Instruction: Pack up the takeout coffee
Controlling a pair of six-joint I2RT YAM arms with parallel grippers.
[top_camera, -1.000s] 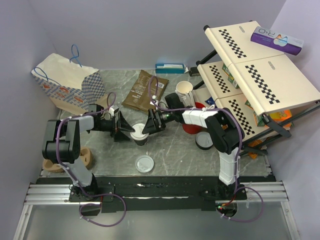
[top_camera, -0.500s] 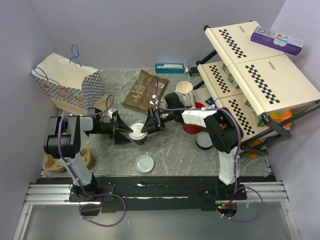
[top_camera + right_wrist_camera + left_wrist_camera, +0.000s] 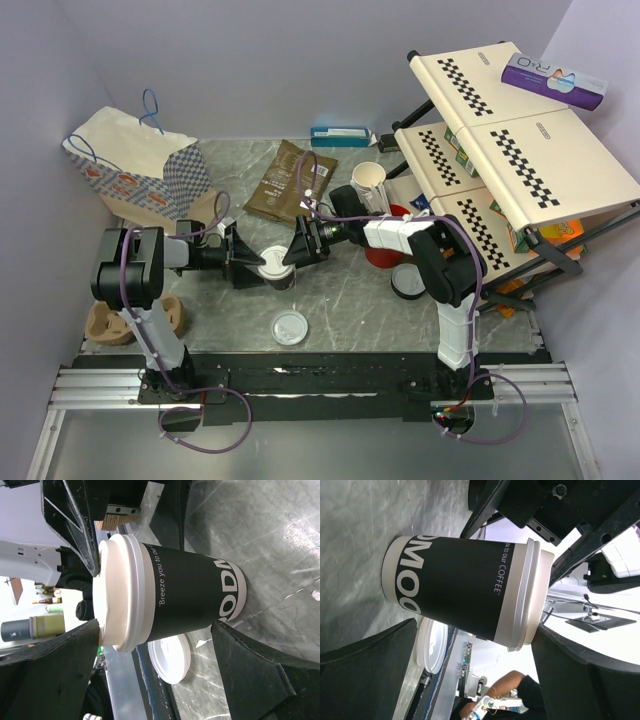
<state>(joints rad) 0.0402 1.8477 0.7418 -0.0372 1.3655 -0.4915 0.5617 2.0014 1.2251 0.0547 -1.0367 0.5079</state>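
We see the black paper takeout coffee cup with the white plastic lid [image 3: 278, 270] standing upright on the grey marbled tabletop [image 3: 350, 300], near the middle, with both arms reaching in to it from opposite sides. The left hand [image 3: 256, 265] is spread wide and grips nothing. In its wrist view its dark fingers [image 3: 365, 675] stand on either side of the cup [image 3: 465, 595], the upper one touching the lid. The right hand [image 3: 292, 257] is also wide open and empty. Its fingers [image 3: 260, 680] flank the cup [image 3: 170, 597], the upper one touching the lid. A loose round white lid [image 3: 289, 327] lies flat on the tabletop just nearer the arm bases. A white paper bag with blue handles [image 3: 135, 165] stands at the far left, well apart from the cup.
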